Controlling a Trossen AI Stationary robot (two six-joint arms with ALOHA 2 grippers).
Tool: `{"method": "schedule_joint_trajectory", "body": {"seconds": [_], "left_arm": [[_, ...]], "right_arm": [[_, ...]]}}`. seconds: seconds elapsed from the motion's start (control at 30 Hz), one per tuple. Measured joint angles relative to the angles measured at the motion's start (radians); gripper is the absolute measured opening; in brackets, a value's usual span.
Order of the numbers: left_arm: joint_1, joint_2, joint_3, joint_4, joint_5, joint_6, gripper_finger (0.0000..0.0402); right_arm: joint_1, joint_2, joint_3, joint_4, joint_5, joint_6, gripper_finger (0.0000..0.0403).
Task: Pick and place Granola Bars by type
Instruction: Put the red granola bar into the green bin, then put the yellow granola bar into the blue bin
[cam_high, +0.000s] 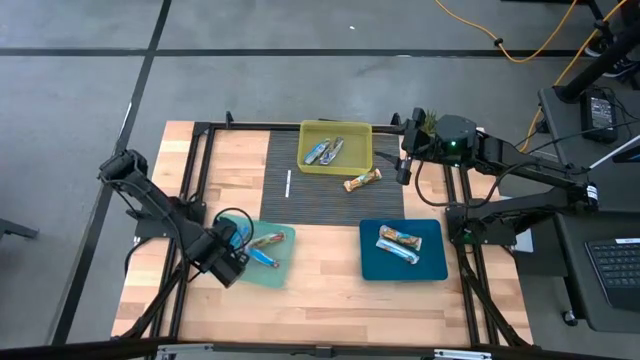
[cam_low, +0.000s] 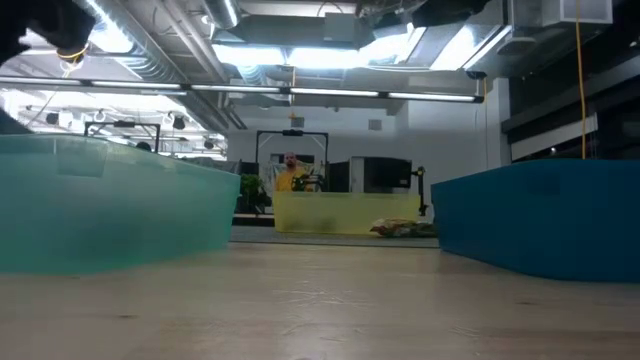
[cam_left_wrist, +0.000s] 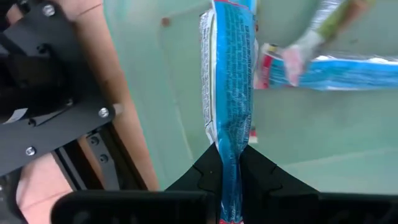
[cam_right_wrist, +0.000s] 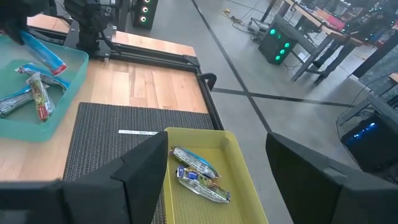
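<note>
The blue bar runs past the left wrist view's edges.

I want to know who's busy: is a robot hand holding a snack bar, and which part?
The left gripper pinches a blue granola bar by one end; the right gripper is open, empty.

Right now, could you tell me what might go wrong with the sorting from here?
The left end effector grips a blue bar by one end over the teal tray; it could swing and land across the bars already there.

A tan bar lies on the dark mat close beside the yellow tray; the open right end effector, nearby, might bump the tray.
</note>
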Motion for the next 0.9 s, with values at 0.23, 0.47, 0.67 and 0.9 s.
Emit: {"method": "schedule_joint_trajectory", "body": {"seconds": [0.23, 0.47, 0.67, 0.9], "left_arm": [[0.0, 0.0, -0.057, 0.002, 0.002, -0.081, 0.0022], [0.001, 0.0, -0.059, 0.003, 0.002, -0.082, 0.0025], [0.001, 0.0, -0.059, 0.004, 0.003, -0.083, 0.0054], [0.001, 0.0, -0.059, 0.003, 0.0, -0.082, 0.0113]], "right_arm": [[0.0, 0.0, 0.0, -0.003, 0.0, 0.005, 0.0272], [0.0, 0.0, 0.0, -0.009, 0.0, 0.004, 0.0272], [0.0, 0.0, 0.0, -0.009, 0.0, 0.004, 0.0272], [0.0, 0.0, 0.0, -0.01, 0.0, 0.004, 0.0272]]}}
